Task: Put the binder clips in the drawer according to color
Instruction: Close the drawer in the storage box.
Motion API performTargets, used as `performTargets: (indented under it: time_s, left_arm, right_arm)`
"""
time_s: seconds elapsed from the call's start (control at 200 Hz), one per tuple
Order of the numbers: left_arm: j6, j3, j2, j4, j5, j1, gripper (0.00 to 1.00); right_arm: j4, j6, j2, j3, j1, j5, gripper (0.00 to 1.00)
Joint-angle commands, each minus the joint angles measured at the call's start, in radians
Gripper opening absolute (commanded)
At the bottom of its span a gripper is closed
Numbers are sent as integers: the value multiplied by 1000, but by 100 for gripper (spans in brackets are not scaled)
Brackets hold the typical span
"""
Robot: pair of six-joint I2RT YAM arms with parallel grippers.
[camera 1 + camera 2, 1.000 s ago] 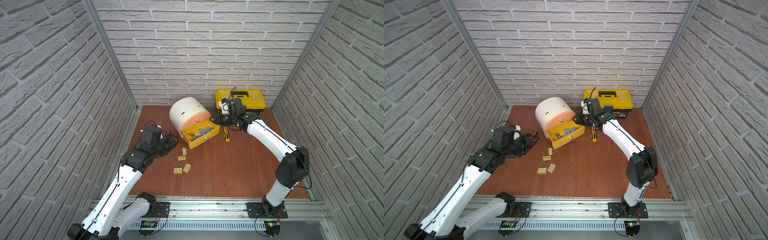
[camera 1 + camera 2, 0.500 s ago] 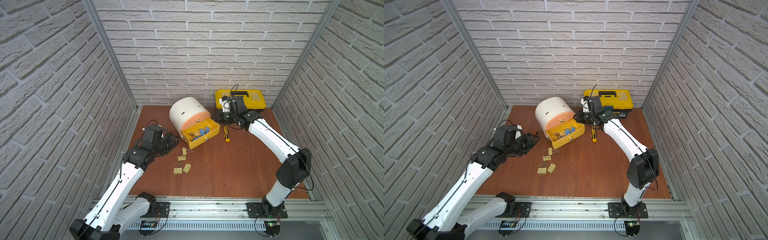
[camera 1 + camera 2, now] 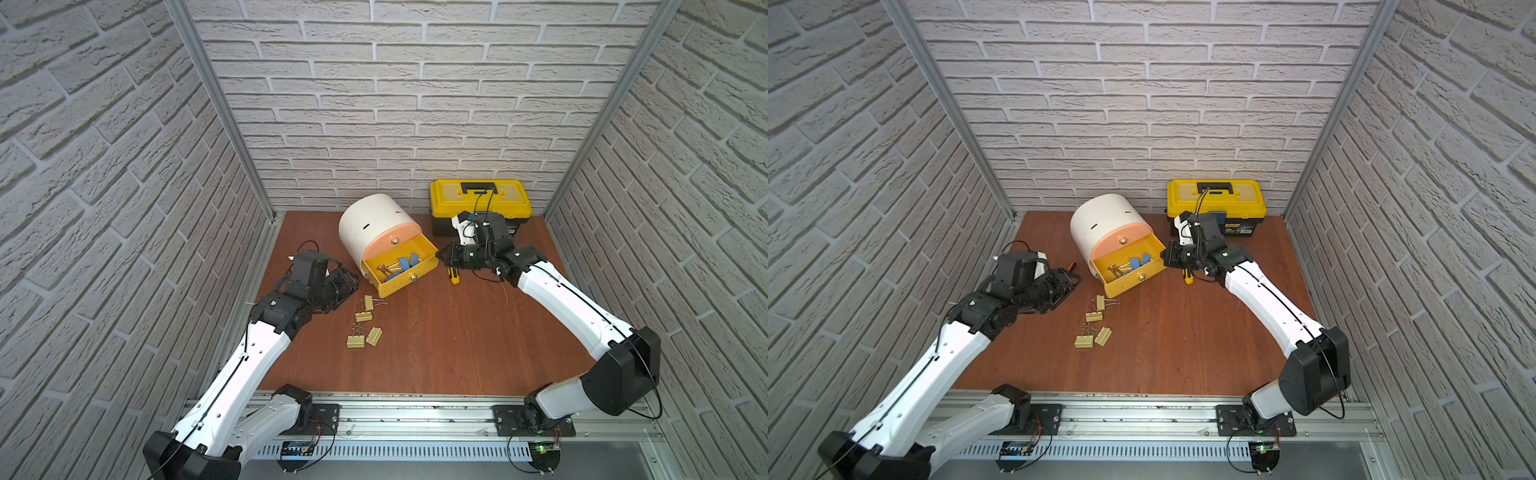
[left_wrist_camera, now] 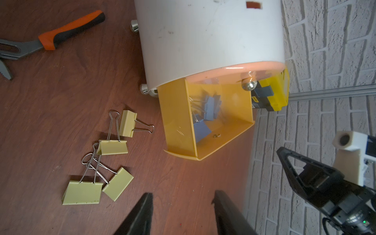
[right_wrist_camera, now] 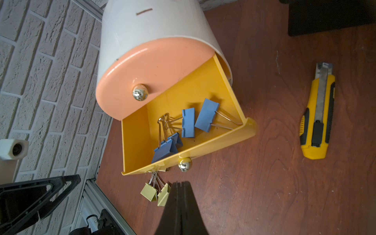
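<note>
The white barrel-shaped cabinet lies at the back of the table with its yellow drawer pulled out. Several blue binder clips lie inside the drawer. Several pale yellow binder clips are scattered on the table in front of it, also visible in the left wrist view as the pale yellow clips. My left gripper hovers left of the drawer, open and empty. My right gripper sits just right of the drawer, shut with nothing between its fingers.
A yellow-and-black toolbox stands at the back right. A yellow utility knife lies beside my right gripper. Orange-handled pliers lie left of the cabinet. Brick walls close in on three sides.
My right gripper's jaws have closed from partly open and its wrist has drawn back slightly from the drawer. My left arm has barely shifted.
</note>
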Motion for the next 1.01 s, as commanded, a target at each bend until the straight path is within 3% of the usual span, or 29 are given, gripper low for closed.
performTargets:
  time_s: [0.0, 0.42, 0.64, 1.0]
  left_arm:
    - [-6, -47, 2, 41, 4, -14, 53]
    - [-85, -223, 10, 157, -26, -106, 51]
    - [-116, -252, 42, 220, -39, -153, 52]
    - [-123, -255, 57, 250, -43, -155, 53]
  right_arm:
    - [89, 64, -61, -91, -1, -25, 2]
    - [321, 244, -116, -383, 1, -71, 2]
    - [392, 284, -63, -400, 8, -80, 2]
    - [460, 326, 41, -347, 35, -73, 2]
